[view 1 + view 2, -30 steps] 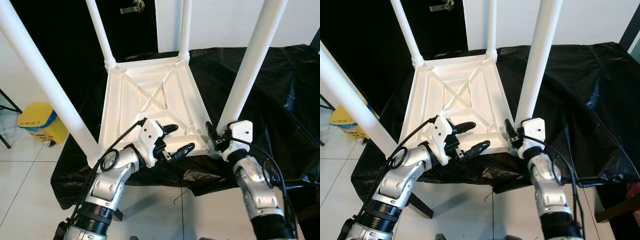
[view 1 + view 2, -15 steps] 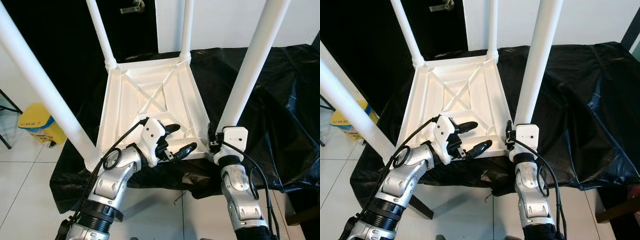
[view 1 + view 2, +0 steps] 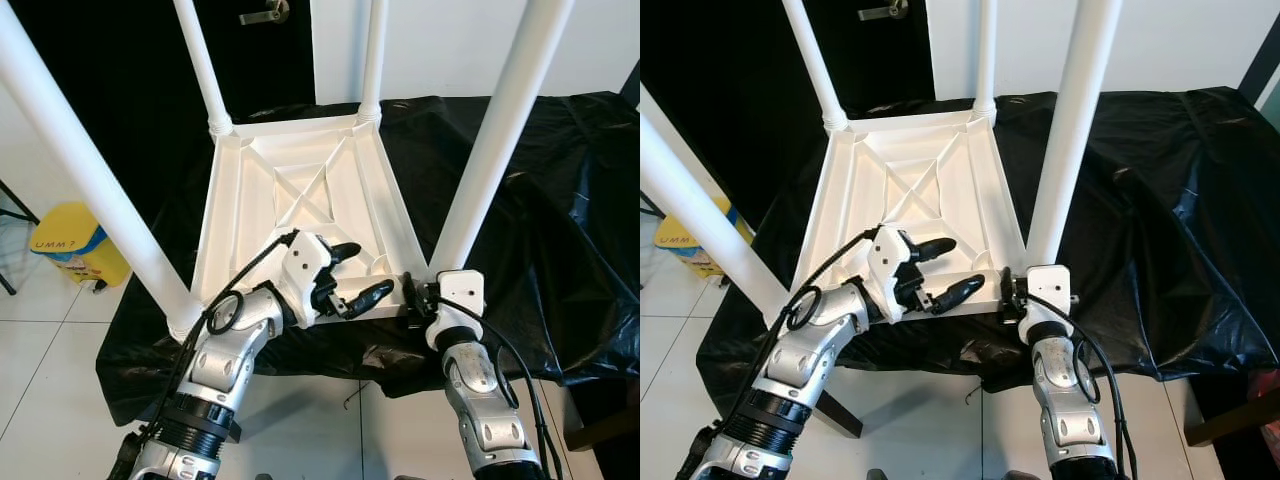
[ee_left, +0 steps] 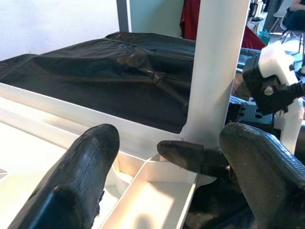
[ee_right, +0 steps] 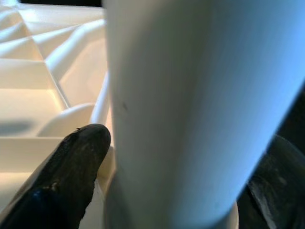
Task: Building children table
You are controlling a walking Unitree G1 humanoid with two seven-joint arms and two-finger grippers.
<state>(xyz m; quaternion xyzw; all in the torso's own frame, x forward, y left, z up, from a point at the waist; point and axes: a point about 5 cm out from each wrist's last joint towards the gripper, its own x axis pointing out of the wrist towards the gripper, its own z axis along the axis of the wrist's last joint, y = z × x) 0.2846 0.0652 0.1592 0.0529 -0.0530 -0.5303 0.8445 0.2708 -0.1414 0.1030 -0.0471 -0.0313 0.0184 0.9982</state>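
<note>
A white children's table lies upside down on a black cloth, its four legs pointing up. My left gripper is open just above the near rim of the table's underside, with nothing between its fingers. My right gripper is at the foot of the near right leg. In the right wrist view that leg stands between the two black fingers, which are open around its base. The left wrist view shows the same leg and one finger of the right gripper beside its socket.
The black cloth covers a low surface and hangs over its near edge. The near left leg slants up close to my left arm. A yellow bin stands on the white tiled floor at the left. A dark door is behind.
My right arm has moved down a little, its gripper still at the foot of the near right leg. The left gripper has barely moved.
</note>
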